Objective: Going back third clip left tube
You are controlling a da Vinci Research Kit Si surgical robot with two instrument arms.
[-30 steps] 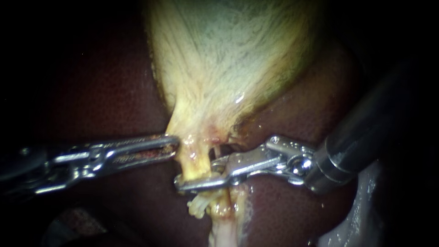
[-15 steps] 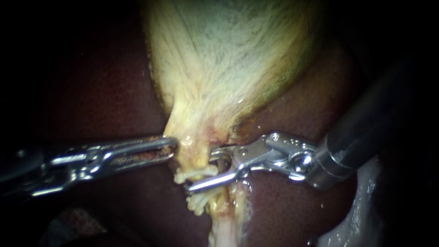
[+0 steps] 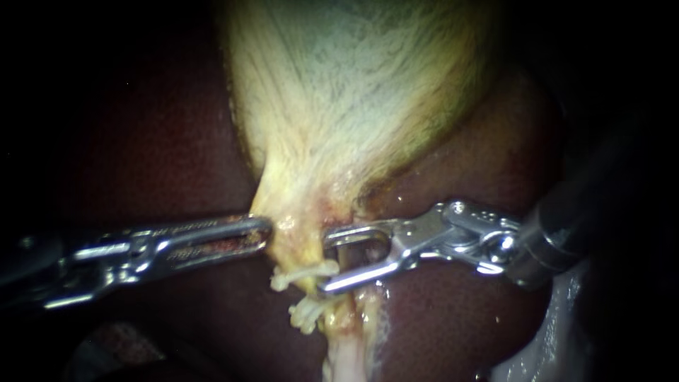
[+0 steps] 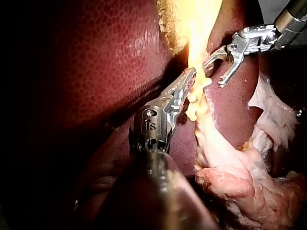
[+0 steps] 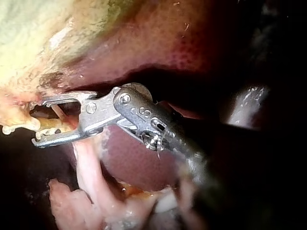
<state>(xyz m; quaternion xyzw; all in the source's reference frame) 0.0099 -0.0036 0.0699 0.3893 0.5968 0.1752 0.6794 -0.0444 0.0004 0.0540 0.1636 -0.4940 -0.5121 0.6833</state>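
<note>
Left instrument (image 3: 267,230): enters from 9 o'clock with its shaft nearly level. Its jaws lie closed on the edge of the gallbladder (image 3: 353,99), where that narrows to its neck.
Right instrument (image 3: 325,263): enters from 3 o'clock. Its jaws stand well apart and clamp nothing, and the tips point toward 9 o'clock.
Gallbladder: pale yellow, fills the 12 o'clock field and tapers down to the view's centre.
Liver (image 3: 141,141): dark red, lies at 9 and 3 o'clock of the gallbladder.
Left tube (image 3: 303,249): a yellowish stalk running from the neck toward 6 o'clock, between the two instruments' tips.
Upper clip (image 3: 305,273): pale, sits across the left tube at 9 o'clock of the right instrument's lower jaw tip. Touching or just apart, cannot tell.
Lower clip (image 3: 304,316): pale, sits at 6 o'clock of the upper clip, near it and clear of both instruments.
Thin tube (image 5: 60,114): a pinkish strand crossing the gap between the right instrument's open jaws, not pinched from both sides.
</note>
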